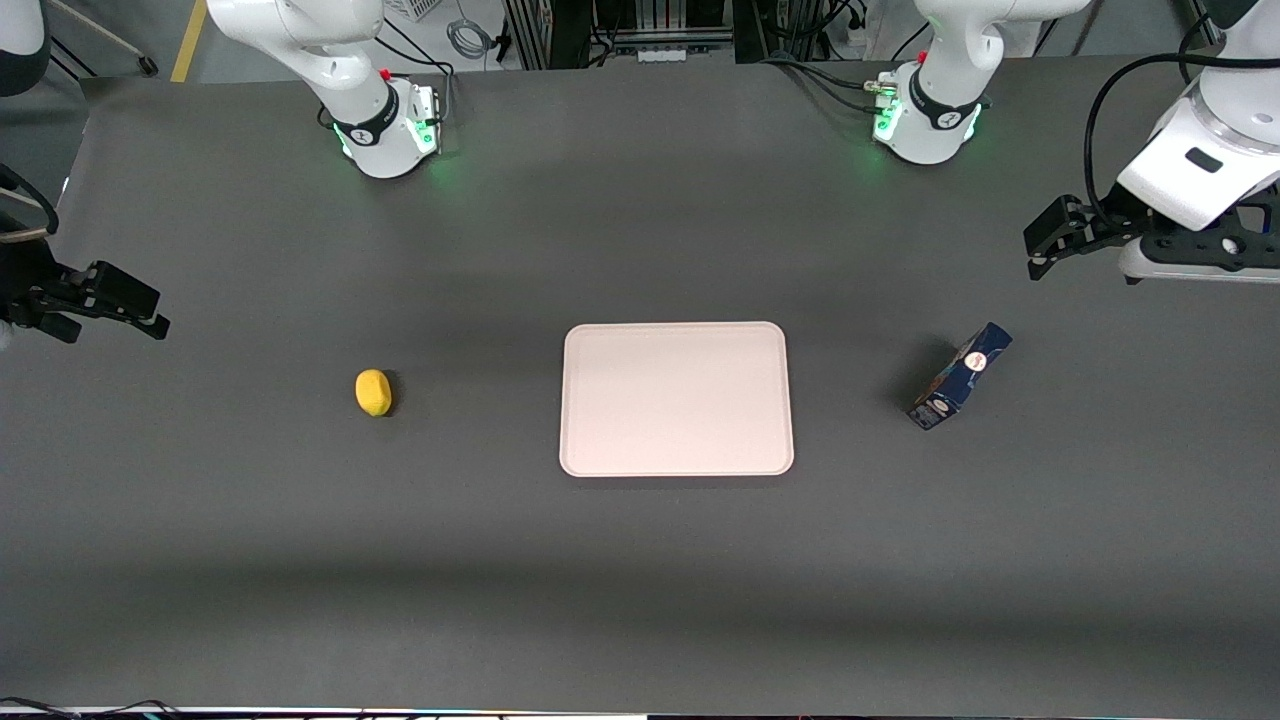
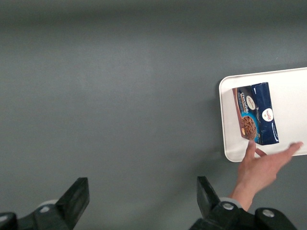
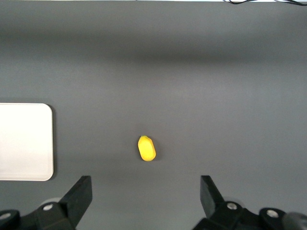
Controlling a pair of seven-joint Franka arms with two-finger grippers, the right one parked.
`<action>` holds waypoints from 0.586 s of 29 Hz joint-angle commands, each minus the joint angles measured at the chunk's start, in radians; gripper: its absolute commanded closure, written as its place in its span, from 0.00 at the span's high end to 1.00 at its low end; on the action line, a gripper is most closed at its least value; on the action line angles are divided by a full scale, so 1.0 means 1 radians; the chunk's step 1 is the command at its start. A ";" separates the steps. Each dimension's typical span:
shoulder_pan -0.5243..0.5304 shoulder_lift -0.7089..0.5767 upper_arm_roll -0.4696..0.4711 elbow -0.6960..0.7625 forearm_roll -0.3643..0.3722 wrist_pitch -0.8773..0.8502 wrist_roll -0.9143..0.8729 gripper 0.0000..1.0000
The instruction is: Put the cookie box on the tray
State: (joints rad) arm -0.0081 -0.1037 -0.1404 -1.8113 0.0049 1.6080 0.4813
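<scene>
Front view: gripper [image 1: 1037, 255] noted aloft over tabletop [image 1: 640, 580] at working arm's end, farther from camera than cookie box [image 1: 962, 375]. Box recorded on bare tabletop, set at a slant, well apart from tray [image 1: 675, 400], twd working arm's end. Tray found mid-tabletop, flat, nothing on it. Yellow lump [image 1: 373, 392] logged well apart from tray, twd parked arm's end.

Left wrist view: gripper [image 2: 139, 199] seen w/ fingers [image 2: 74, 201] spread wide, nothing held betw. them, only grey tabletop below. Discrepancy vs. front view: here cookie box [image 2: 256, 120] shown lying flat on tray [image 2: 292, 91], near tray's rounded corner, printed face up w/ cookie pic and white round logo legible. Bare human hand [image 2: 261, 167] also recorded, reaching onto tray rim, fingertips at or just beside box's end; contact not confirmed. No such hand in front view.

Right wrist view: yellow lump [image 3: 147, 148] seen alone on tabletop; one end of tray [image 3: 24, 141] visible, bare as far as shown. Box and working gripper not in that view.
</scene>
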 commanded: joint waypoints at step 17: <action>0.003 -0.105 0.004 -0.425 0.012 0.433 0.025 1.00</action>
State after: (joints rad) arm -0.0074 -0.1385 -0.1390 -2.0896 0.0082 1.9096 0.4830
